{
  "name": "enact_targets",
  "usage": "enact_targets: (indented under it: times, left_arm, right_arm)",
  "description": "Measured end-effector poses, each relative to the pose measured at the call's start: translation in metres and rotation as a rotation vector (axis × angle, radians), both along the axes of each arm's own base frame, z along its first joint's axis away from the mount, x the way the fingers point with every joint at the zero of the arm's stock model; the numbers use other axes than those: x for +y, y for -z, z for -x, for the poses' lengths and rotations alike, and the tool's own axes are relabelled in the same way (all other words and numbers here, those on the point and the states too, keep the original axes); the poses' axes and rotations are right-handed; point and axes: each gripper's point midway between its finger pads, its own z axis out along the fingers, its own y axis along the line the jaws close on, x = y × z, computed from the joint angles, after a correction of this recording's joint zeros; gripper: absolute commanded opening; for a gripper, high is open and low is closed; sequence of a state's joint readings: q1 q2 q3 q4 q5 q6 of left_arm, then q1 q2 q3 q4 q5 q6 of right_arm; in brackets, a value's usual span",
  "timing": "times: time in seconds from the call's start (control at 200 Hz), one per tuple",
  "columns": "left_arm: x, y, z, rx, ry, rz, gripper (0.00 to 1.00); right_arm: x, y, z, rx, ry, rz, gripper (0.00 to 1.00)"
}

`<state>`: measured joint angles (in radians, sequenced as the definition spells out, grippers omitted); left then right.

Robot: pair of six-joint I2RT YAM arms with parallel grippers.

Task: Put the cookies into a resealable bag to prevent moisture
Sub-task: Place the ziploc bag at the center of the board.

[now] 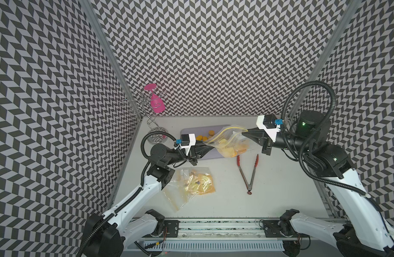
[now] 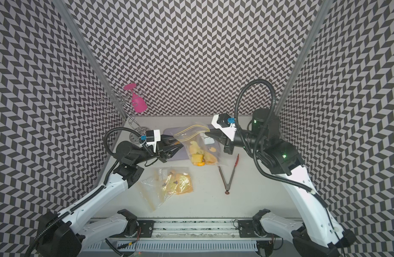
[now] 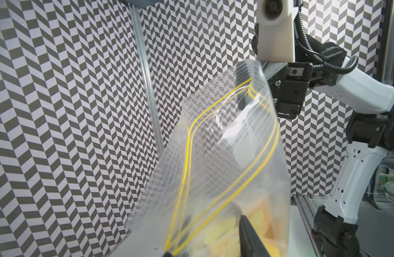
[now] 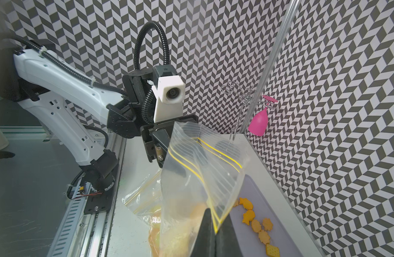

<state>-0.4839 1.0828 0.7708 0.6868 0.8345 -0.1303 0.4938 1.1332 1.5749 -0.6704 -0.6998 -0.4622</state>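
- Right end effector [image 1: 244, 133]: jaws pressed together, pinching the zip corner of the resealable bag [image 1: 225, 142].
- Left end effector [image 1: 205, 144]: at the opposite corner; you cannot tell its grip.
- Cookies [image 4: 256, 225]: some inside the bag, others on the tray [image 4: 257, 189].

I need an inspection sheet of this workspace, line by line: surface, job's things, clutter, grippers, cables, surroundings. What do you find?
Surface: white table; spills: nothing seen.
Job's things: bag, mouth open, hangs between the grippers with cookies inside; more cookies lie on the tray.
Clutter: second bag lying flat; tongs open; rack with a pink glass in the far corner.
Grippers: right gripper shut on the bag's corner; left gripper at the opposite corner, grip unclear.
Cables: hoses loop above both arms; nothing seen caught.
Surroundings: chevron walls on three sides.
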Motion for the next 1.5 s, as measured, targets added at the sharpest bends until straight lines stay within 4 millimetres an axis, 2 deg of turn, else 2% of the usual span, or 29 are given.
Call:
enact_targets:
  times: [0.205,0.431,0.526,0.591,0.746,0.851,1.016,1.111,1.337,1.502]
  left_arm:
    - [0.001,-0.005,0.011,-0.038,0.033,0.007,0.18]
    - [0.001,-0.002,0.015,-0.045,0.051,0.003,0.14]
    - [0.001,-0.002,0.017,-0.048,0.053,0.003,0.09]
    - [0.001,-0.004,0.018,-0.055,0.054,0.005,0.0]
    - [0.002,-0.004,0.017,-0.052,0.043,0.002,0.0]
    - [0.003,0.003,0.009,-0.022,-0.001,-0.017,0.0]
    - [-0.002,0.03,-0.019,0.084,-0.085,-0.113,0.0]
    - [-0.007,0.048,-0.035,0.135,-0.108,-0.183,0.0]
    - [-0.015,0.1,-0.057,0.206,-0.103,-0.347,0.0]
    - [-0.025,0.14,-0.072,0.262,-0.055,-0.451,0.0]
  right_arm:
    - [-0.002,0.0,0.0,-0.004,0.013,-0.001,0.0]
    - [-0.005,-0.004,0.001,-0.022,0.032,-0.006,0.0]
    - [-0.006,-0.003,0.0,-0.023,0.041,-0.004,0.0]
    - [-0.007,-0.001,-0.002,-0.021,0.051,0.0,0.0]
    - [-0.011,0.005,-0.011,-0.015,0.107,-0.002,0.0]
    - [-0.018,0.015,-0.02,0.001,0.185,-0.017,0.0]
    - [-0.035,0.054,-0.035,0.079,0.341,-0.053,0.0]
    - [-0.042,0.088,-0.039,0.148,0.408,-0.067,0.0]
    - [-0.054,0.175,-0.042,0.321,0.51,-0.074,0.0]
    - [-0.059,0.221,-0.041,0.428,0.562,-0.1,0.0]
